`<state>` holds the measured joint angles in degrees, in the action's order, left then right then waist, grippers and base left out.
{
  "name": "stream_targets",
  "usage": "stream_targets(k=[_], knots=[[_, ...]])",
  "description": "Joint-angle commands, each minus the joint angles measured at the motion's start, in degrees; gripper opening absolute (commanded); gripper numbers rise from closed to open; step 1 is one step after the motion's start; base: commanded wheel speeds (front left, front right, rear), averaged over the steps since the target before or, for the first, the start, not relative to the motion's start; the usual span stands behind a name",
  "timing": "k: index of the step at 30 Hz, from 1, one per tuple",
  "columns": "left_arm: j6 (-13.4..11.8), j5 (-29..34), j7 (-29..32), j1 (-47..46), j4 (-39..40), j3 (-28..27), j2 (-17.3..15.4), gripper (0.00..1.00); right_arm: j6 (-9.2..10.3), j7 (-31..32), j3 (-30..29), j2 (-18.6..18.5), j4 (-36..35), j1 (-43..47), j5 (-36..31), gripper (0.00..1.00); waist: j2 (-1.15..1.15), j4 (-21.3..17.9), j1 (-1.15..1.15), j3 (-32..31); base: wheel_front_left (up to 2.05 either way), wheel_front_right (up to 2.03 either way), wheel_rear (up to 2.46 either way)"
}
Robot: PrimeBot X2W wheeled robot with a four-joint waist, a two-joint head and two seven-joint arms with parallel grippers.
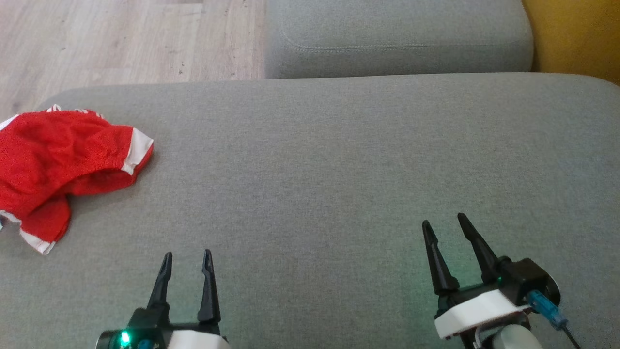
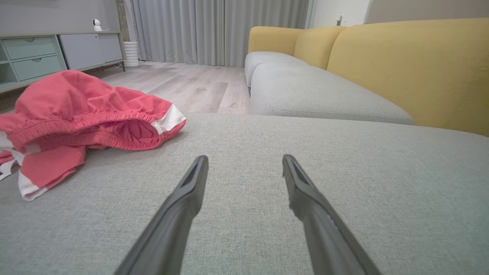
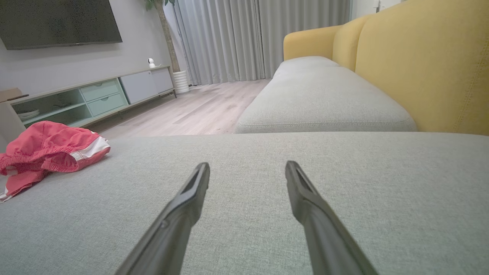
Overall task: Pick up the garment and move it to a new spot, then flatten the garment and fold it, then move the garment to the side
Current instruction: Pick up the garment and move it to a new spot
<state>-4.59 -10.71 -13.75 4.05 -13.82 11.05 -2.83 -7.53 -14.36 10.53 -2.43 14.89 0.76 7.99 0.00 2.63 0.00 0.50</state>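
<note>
Grey sofa cushion (image 1: 339, 160): red garment (image 1: 63, 155) crumpled at left edge.

both grippers, left (image 1: 188, 253) and right (image 1: 444, 219), fingers apart, empty

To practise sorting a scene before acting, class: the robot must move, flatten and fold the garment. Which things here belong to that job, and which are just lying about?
For the job: red shorts; left gripper and right gripper, both open; grey cushion under the shorts.

Just around: yellow backrest; curtains; television; cabinet; wooden floor.
</note>
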Motion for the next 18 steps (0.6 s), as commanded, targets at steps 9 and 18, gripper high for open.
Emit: stream_targets(k=[9,18], knots=[[-0.2,-0.2,0.5,-0.9,1.9,-0.3,-0.8,1.00,0.04,-0.6,0.7,-0.4,-2.2,0.2,-0.3,1.00,0.00,4.1,0.00,-0.6,0.00,0.00,0.00],[-0.7,0.0,0.9,-0.8,2.9,0.0,-1.8,1.00,0.04,-0.6,0.6,-0.4,-2.9,0.6,-0.7,1.00,0.00,15.3,0.00,-0.3,0.00,0.00,0.00]])
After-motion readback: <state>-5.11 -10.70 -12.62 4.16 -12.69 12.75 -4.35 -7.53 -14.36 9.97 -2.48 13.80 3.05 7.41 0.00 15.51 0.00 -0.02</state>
